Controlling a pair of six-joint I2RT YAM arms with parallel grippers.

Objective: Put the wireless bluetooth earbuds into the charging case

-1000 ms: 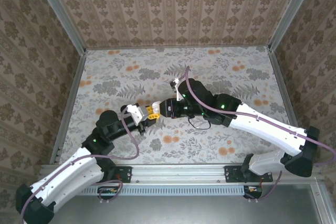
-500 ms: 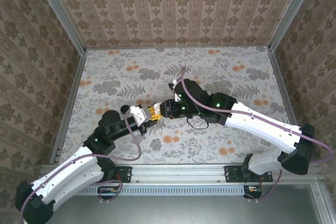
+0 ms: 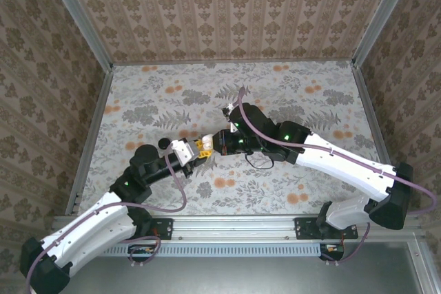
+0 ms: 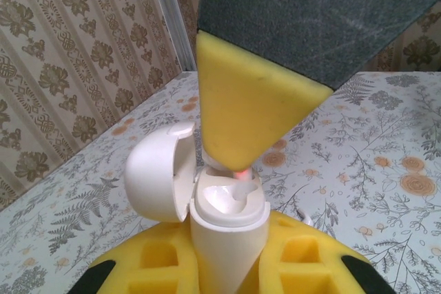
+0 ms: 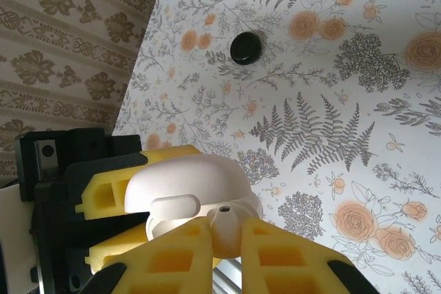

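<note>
The white charging case (image 4: 227, 239) stands upright with my left gripper (image 4: 229, 256) shut on its body and its lid (image 4: 158, 180) swung open to the left. In the top view the case (image 3: 185, 149) sits where the two grippers meet. My right gripper (image 5: 231, 231) is shut on a small white rounded earbud (image 5: 233, 222) with a tiny hole. It holds the earbud at the case's open mouth, under the lid (image 5: 186, 180). A right fingertip (image 4: 241, 135) reaches down into the case's well. A small black round piece (image 5: 246, 47) lies on the table beyond the case (image 3: 164, 143).
The floral table (image 3: 275, 94) is walled on three sides by patterned panels. A metal rail (image 3: 241, 228) runs along the near edge. The right arm (image 3: 331, 156) stretches across the middle, and open floor lies at the back and far right.
The right gripper has shifted slightly left onto the case's mouth. The left arm has stayed almost still, with the black piece on the table beside it.
</note>
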